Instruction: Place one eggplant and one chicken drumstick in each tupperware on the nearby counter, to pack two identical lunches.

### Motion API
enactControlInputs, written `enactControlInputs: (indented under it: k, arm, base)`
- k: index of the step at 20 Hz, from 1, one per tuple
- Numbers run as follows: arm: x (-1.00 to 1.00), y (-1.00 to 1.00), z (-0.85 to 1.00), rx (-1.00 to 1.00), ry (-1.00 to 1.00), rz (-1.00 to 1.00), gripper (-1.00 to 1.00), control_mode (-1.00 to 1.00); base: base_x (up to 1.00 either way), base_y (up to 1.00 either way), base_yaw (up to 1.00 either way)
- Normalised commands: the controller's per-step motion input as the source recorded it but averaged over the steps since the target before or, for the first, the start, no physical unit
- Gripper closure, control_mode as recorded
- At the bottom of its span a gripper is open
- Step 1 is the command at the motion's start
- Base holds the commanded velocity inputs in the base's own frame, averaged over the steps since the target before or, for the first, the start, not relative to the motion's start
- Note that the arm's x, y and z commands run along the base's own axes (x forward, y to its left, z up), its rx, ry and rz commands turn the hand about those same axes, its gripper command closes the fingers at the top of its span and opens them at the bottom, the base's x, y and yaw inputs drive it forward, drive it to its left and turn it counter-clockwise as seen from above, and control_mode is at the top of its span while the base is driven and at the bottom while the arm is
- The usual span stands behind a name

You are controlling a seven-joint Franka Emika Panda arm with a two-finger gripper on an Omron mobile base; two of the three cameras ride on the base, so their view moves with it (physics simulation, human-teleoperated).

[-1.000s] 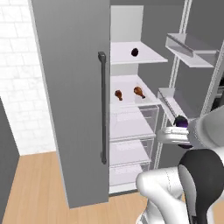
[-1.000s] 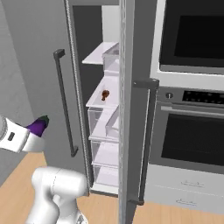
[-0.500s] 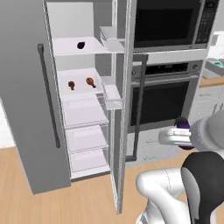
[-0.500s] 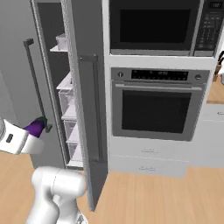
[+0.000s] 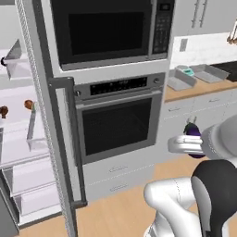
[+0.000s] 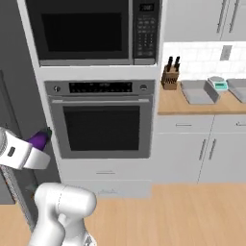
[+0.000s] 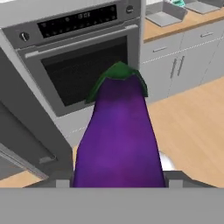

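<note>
eggplant (image 7: 117, 140) gripped in claw (image 5: 193, 139)

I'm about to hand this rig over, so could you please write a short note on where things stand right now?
Gripper: shut on an eggplant, carried in front of the wall oven.
Tupperwares: two grey ones on the counter to the right, a white scale between them; nothing visible in them from here.
Fridge: open at left; two chicken drumsticks on a shelf, a dark item above, probably the second eggplant.
Done: first eggplant picked.
Left: place it, then pack the rest.
</note>
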Motion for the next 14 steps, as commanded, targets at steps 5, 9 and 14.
enactControlInputs:
  k: [5,9,14]
  arm:
    - [0.00,0.00,0.00,0.00,0.00,0.00,1.00,1.00]
    - [0.00,0.00,0.00,0.00,0.00,0.00,1.00,1.00]
    - [0.00,0.00,0.00,0.00,0.00,0.00,1.00,1.00]
  base:
    - [0.87,-1.00,-0.01]
    - [0.77,-1.00,0.04]
    - [0.73,-1.00,0.16]
